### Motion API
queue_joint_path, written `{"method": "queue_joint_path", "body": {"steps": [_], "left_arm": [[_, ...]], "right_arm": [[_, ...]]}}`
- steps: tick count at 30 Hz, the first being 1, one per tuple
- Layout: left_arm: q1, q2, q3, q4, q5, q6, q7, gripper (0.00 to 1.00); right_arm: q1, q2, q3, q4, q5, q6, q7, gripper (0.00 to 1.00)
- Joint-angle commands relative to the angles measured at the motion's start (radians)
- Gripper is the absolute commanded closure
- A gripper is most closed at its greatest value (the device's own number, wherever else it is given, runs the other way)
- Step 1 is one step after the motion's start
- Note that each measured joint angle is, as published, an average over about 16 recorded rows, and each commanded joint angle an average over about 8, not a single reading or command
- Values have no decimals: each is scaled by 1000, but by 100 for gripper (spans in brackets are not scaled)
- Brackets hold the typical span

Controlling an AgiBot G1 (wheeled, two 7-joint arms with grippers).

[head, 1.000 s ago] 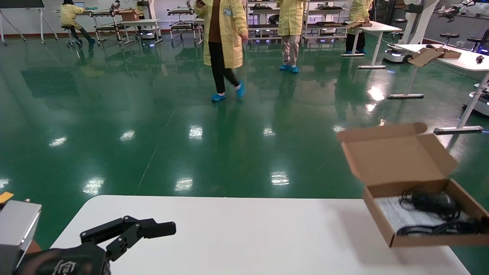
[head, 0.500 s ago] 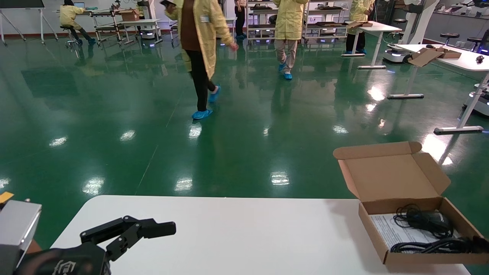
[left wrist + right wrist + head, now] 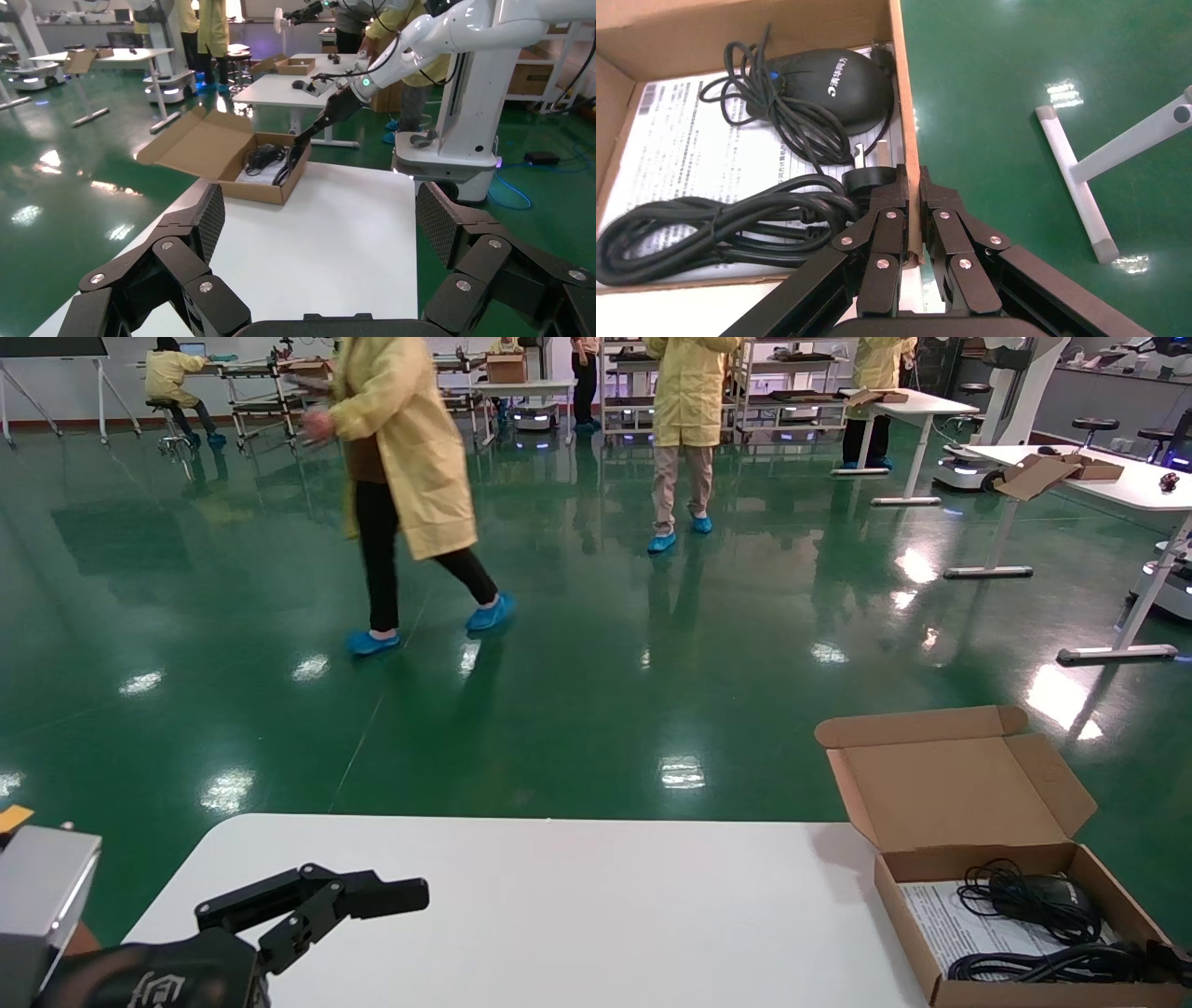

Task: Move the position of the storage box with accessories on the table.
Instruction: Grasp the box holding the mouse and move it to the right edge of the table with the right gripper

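Lower than a second ago: storage box [image 3: 1015, 877] carried high at right of the head view then, base well above the tabletop; half a second back nearly down; now sitting at lower right of the frame on the table [image 3: 577, 905], close to its right end, flap lid standing open toward the green floor. Judged from that, transport nearly finished, box set down or a hair from it, only the release left to do.

Accessories inside: black cables [image 3: 722, 225] coiled over the white printed sheet [image 3: 687, 147], black computer mouse [image 3: 828, 88] toward the upper middle of the right wrist view.

Right gripper [image 3: 910, 203] pinched together on the box's side wall, one finger inside by the cables, one outside, cardboard edge sandwiched between them with no gap showing. Seen also in the left wrist view, reaching down to the box's far wall from the upper centre.

Left gripper [image 3: 320, 232] idle at lower left of the head view, over the table's left end, fingers spread wide, holding and touching nothing, well apart from the box
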Motion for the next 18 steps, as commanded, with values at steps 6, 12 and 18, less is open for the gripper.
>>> {"method": "queue_joint_path", "body": {"steps": [6, 12, 18], "left_arm": [[0, 0, 0, 0, 0, 0, 0, 0], [0, 0, 0, 0, 0, 0, 0, 0], [0, 0, 0, 0, 0, 0, 0, 0]], "right_arm": [[-32, -16, 12, 7, 18, 35, -11, 96], [-48, -26, 21, 16, 30, 52, -27, 29], [-53, -30, 28, 24, 39, 69, -55, 0]]}}
